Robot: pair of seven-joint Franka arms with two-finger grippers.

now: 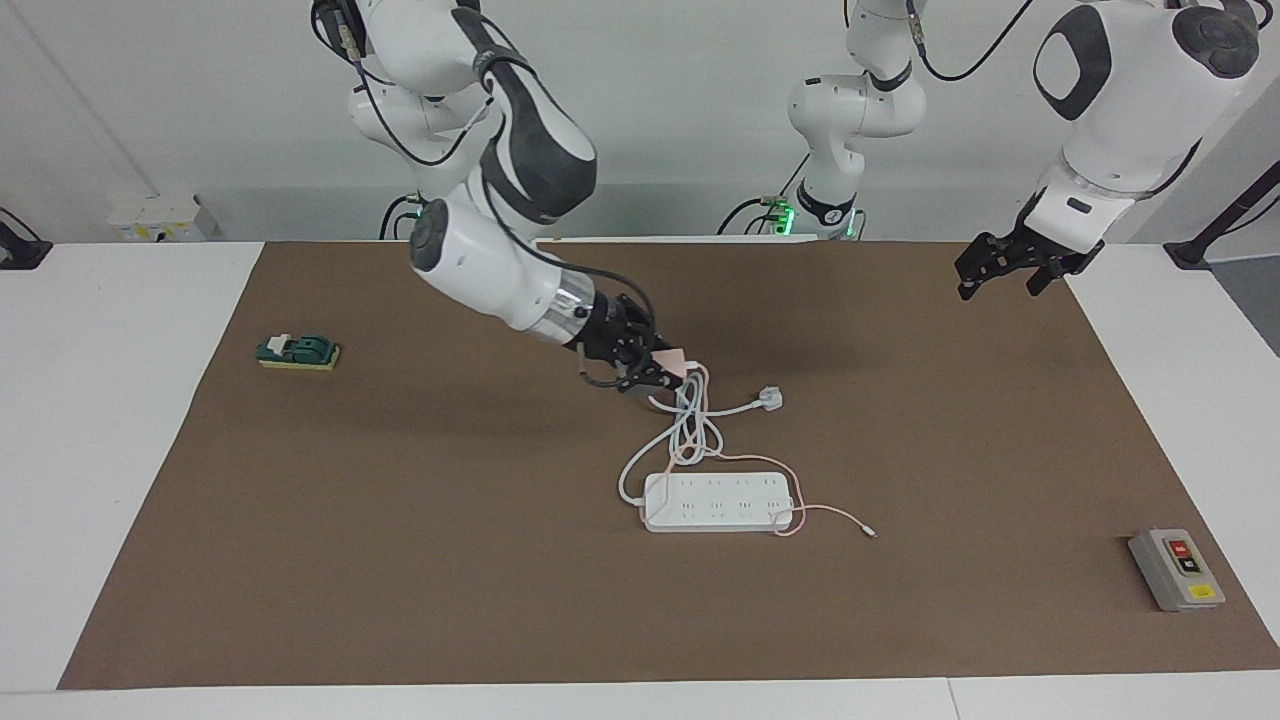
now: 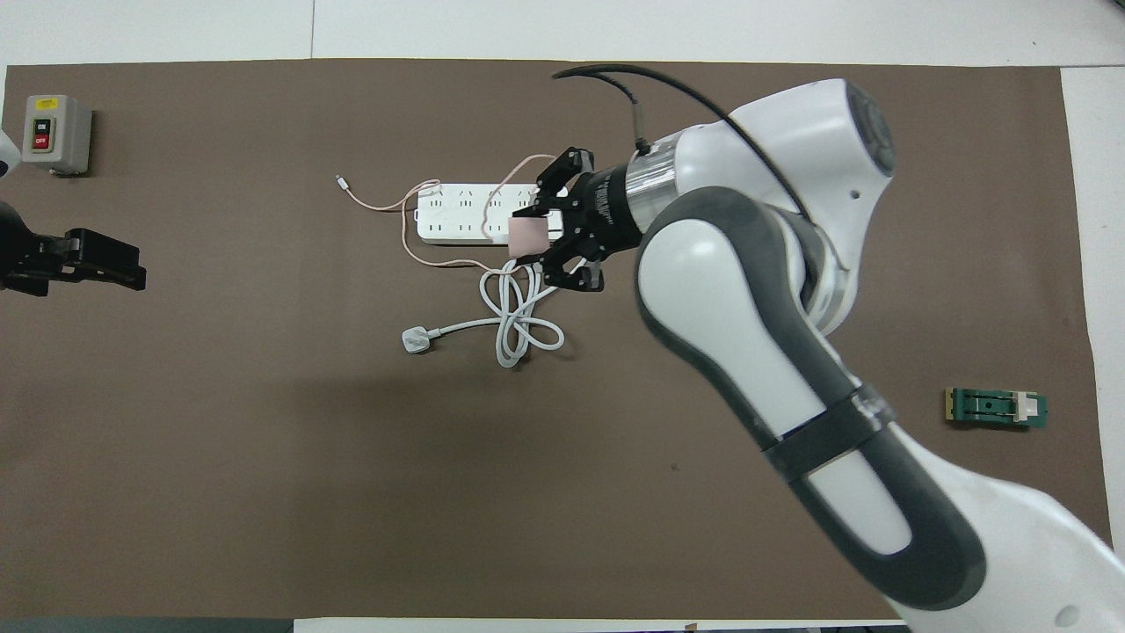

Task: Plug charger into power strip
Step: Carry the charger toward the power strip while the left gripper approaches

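the charger (image 1: 676, 361), a small pale pink cube, is held up in the air over the coiled white cord, its thin pink cable (image 1: 830, 512) looped down and draped across the power strip (image 1: 716, 501). the strip, a long flat white bar with two rows of outlets, lies flat mid-table.

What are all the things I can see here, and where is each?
Charger: one, pale pink, held in the air over the coiled white cord; its thin pink cable trails down to the strip.
Power strip: one, white, mid-table.
White cord: one, coiled, nearer to the robots than the strip.
Button box: one, grey, toward the left arm's end.
Green block: one, toward the right arm's end.
Mat: one, brown, covering the table.
Right hand: shut on the charger.
Left hand: open, waiting over the mat's corner.
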